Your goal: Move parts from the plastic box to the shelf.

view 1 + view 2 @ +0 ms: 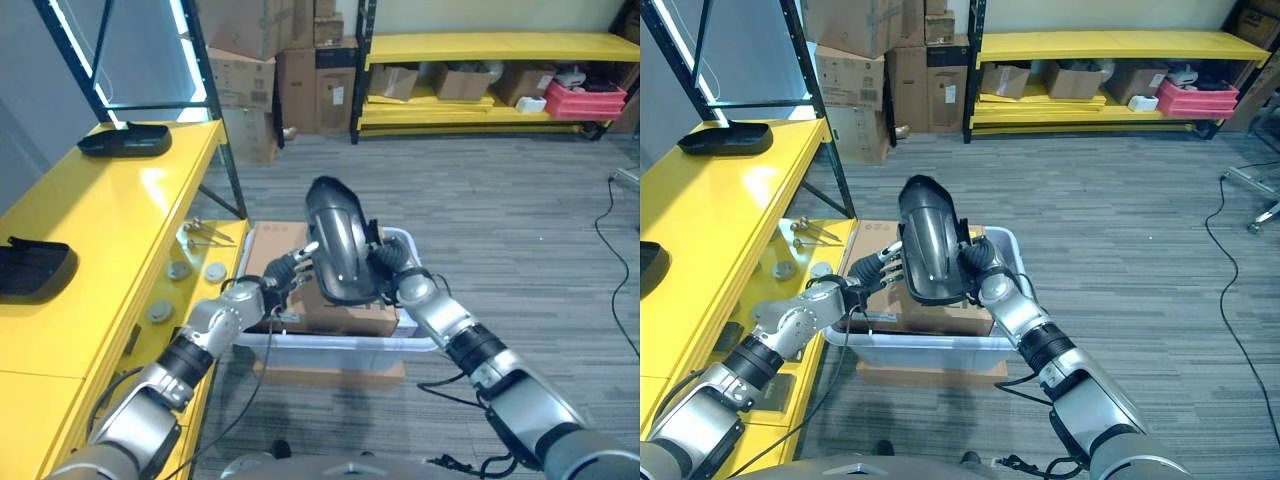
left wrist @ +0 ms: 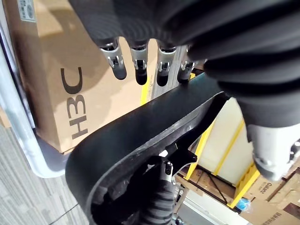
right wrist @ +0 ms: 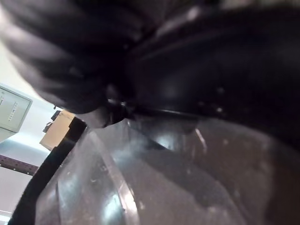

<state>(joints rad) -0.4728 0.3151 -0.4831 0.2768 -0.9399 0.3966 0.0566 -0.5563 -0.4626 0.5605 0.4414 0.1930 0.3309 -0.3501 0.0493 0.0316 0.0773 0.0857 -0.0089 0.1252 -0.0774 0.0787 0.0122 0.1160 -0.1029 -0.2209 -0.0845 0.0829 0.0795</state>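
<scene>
A large black curved part (image 1: 335,240) stands upright over the clear plastic box (image 1: 330,345) on the floor, held by my right hand alone. My left hand (image 1: 285,272) lies against its left edge with fingers (image 2: 140,68) fairly straight and the thumb (image 2: 269,145) apart, the part's rim (image 2: 140,136) running between them. My right hand (image 1: 390,265) is curled round the part's right edge. A cardboard box (image 1: 270,250) lies inside the plastic box. The yellow shelf (image 1: 90,220) runs along my left.
Two black parts (image 1: 125,140) (image 1: 30,270) rest on the yellow shelf, with small metal pieces (image 1: 200,235) near its edge. Stacked cardboard boxes (image 1: 270,70) and a far yellow rack (image 1: 500,45) with a red tray (image 1: 585,98) stand at the back.
</scene>
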